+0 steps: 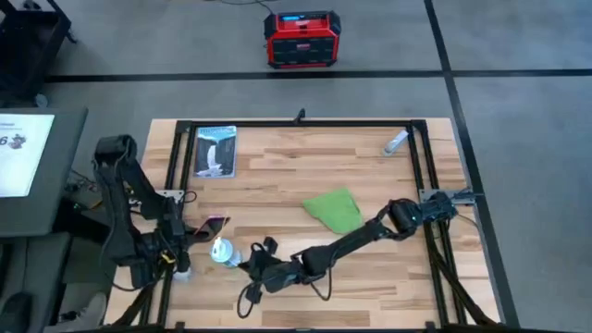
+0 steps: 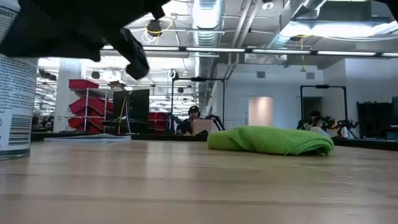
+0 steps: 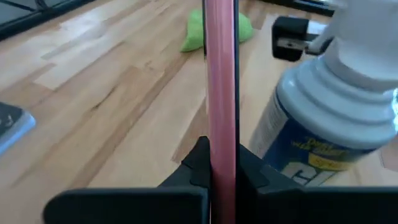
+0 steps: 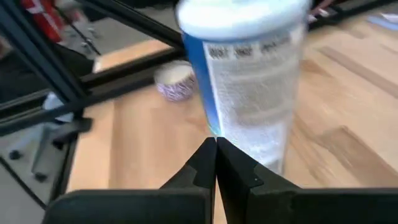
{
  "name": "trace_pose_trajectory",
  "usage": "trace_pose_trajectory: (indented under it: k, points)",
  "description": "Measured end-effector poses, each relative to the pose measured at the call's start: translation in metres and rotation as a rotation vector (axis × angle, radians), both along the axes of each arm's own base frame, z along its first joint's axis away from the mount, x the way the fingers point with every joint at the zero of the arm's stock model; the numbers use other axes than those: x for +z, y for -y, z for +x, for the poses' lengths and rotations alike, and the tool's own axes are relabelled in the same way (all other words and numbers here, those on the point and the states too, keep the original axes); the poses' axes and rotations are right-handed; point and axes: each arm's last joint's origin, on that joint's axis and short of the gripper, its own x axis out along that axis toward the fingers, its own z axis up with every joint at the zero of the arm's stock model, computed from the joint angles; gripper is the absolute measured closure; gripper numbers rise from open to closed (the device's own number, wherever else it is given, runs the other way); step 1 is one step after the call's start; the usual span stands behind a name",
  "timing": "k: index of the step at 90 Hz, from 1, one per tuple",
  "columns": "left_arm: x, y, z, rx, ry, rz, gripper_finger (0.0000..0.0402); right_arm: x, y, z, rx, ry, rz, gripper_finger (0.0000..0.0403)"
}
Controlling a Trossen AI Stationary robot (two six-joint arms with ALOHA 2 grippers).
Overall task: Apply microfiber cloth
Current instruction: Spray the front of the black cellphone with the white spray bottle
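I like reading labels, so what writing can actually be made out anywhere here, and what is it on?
"UST": on the spray can at the low view's edge, cut off.
"6": on the white sheet beside the table.
Other can print, in both wrist views: too blurred to read.
Card on the table: too small to read.

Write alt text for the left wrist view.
The left gripper is shut on a pink-backed phone held edge-on, which splits the view. A white-capped spray can stands close beside it on the wooden table, and the green microfiber cloth lies farther off.
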Motion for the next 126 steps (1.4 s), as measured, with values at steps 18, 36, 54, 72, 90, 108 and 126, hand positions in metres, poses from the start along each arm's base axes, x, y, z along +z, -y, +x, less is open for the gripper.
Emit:
trace_pose_trajectory:
  k: [18,36,54,72,90,108,126]
  points:
    - [-0.018,0.007,0.017,0.148,-0.024,-0.008,0.0400,-0.005,-0.008,-0.009,-0.088,-0.035,-0.007,0.0403]
    - [-0.037,0.017,0.041,0.236,-0.051,0.016,0.0400,-0.006,-0.012,-0.012,-0.115,-0.037,0.001,0.0403]
    - [-0.040,0.024,0.060,0.285,-0.021,0.018,0.0400,-0.008,-0.017,-0.017,-0.151,-0.051,-0.019,0.0403]
    - [-0.044,0.027,0.085,0.296,-0.013,0.048,0.0400,-0.001,-0.027,-0.035,-0.271,-0.073,-0.089,0.0403]
    - [-0.043,0.023,0.111,0.299,0.022,0.085,0.0400,0.010,-0.042,-0.067,-0.370,-0.118,-0.138,0.0403]
    - [-0.041,0.017,0.142,0.298,0.021,0.119,0.0401,0.007,-0.057,-0.089,-0.435,-0.115,-0.111,0.0403]
    - [-0.036,0.008,0.169,0.301,0.030,0.149,0.0401,0.005,-0.067,-0.098,-0.436,-0.107,-0.087,0.0403]
